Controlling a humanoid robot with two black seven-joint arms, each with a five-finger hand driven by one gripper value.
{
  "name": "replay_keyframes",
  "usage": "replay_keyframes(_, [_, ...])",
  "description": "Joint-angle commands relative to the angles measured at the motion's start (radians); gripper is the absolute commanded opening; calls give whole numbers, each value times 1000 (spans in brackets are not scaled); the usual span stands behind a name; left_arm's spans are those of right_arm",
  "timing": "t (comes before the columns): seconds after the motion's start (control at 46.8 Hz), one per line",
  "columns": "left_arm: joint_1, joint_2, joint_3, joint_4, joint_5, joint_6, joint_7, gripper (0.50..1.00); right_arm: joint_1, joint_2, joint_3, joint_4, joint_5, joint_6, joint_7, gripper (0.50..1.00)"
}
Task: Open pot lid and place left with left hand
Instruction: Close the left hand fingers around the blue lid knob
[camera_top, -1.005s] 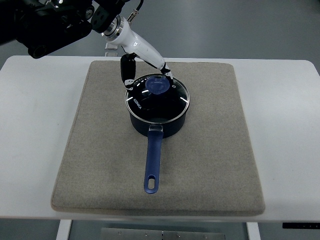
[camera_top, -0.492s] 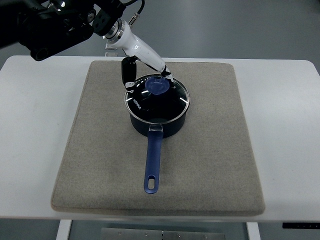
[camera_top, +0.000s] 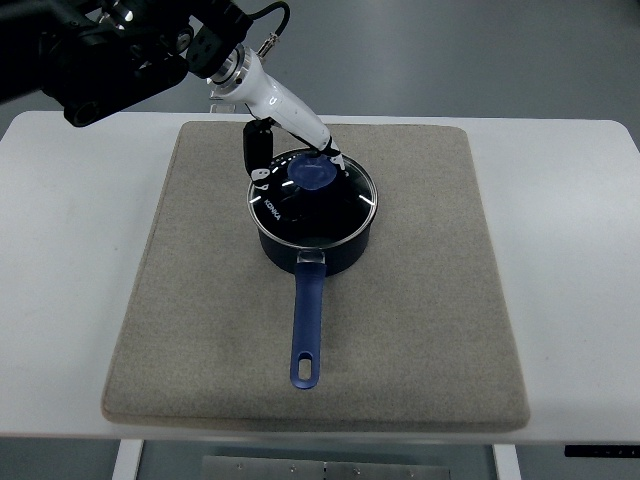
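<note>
One left hand is seen at upper centre with fingers closing around the blue knob of the lid, seated on the pot; lifting leftward is judged next.

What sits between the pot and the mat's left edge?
Nothing: in the top view the mat is bare from the pot leftward.

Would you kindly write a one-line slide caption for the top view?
Left hand reaching the blue knob of the glass lid, which sits on the blue saucepan on a grey mat.
</note>
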Motion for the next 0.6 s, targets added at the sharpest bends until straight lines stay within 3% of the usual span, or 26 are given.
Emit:
replay_keyframes(0.0, [3, 0, 0, 0, 0, 0, 0, 821, 0, 0, 0, 0, 0, 0, 0, 917])
replay_keyframes(0.064, [4, -2, -2, 0, -1, 0, 0, 799, 0, 0, 0, 0, 0, 0, 0, 917])
replay_keyframes(0.128, [4, -2, 0, 0, -1, 0, 0, 707, 0, 0, 0, 0, 0, 2, 0, 917])
replay_keyframes(0.299, [4, -11, 0, 14, 2, 0, 0, 596, 0, 0, 0, 0, 0, 0, 0, 917])
replay_keyframes(0.406, [4, -16, 2, 18, 2, 0, 0, 578, 0, 0, 0, 0, 0, 0, 0, 917])
replay_keyframes(0.492, [3, -17, 15, 21, 2, 0, 0, 504, 0, 0, 0, 0, 0, 0, 0, 917])
replay_keyframes(0.577, [3, -25, 29, 29, 3, 2, 0, 500, 0, 0, 0, 0, 0, 0, 0, 917])
